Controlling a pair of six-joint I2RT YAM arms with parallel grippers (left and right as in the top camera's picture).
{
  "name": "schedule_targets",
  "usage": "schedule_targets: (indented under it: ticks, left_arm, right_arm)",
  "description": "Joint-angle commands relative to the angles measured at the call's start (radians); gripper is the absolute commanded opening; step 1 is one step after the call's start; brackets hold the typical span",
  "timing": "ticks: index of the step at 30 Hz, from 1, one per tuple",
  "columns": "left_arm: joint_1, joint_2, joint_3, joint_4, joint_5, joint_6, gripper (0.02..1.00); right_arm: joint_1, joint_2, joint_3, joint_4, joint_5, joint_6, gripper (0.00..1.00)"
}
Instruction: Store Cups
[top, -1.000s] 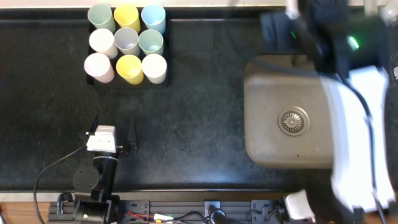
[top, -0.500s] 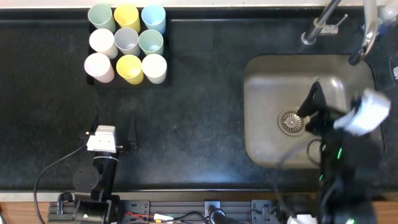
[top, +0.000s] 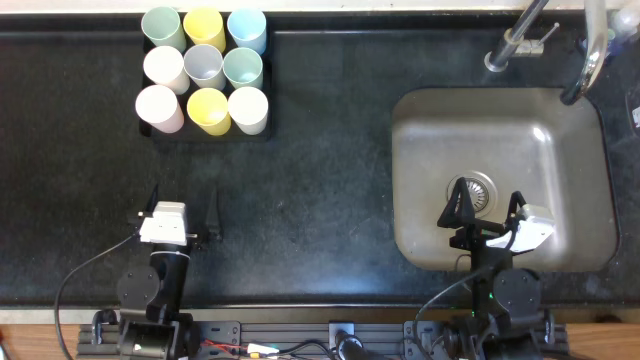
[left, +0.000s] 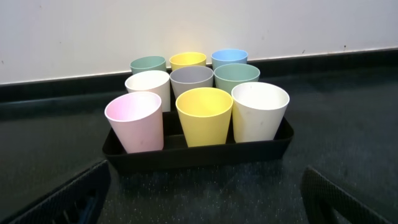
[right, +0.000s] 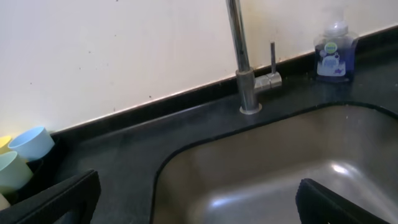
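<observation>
Left pincer (top: 184, 203), right pincer (top: 487, 202) both spread, empty; nine cups (top: 204, 66) upright in one tray (left: 186, 159).

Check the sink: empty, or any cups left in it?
Empty: the sink shows bare steel around the drain, apart from the patch under the right gripper. All nine cups stand upright in the tray.

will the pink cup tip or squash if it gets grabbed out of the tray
Probably light: the pink cup looks thin-walled and empty. Its narrow base and wide mouth suggest a sideways push would tip it, though the tray wall and the yellow cup beside it may check that. The thin rim might flex under a hard squeeze.
</observation>
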Motion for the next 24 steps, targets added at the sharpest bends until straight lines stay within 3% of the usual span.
schedule_targets:
  ticks: [1,7,24]
  left_arm:
    - [0.003,-0.010,-0.003,-0.002,0.009,0.018,0.998]
    - [0.003,-0.010,-0.003,-0.002,0.009,0.018,0.996]
    - [0.003,-0.010,-0.003,-0.002,0.009,0.018,0.998]
  right_arm:
    - [-0.021,-0.026,-0.088,0.028,0.005,0.005,0.996]
    - [-0.113,-0.052,-0.229,0.375,0.004,0.005,0.996]
    - [-0.150,-0.051,-0.228,0.320,0.005,0.005,0.998]
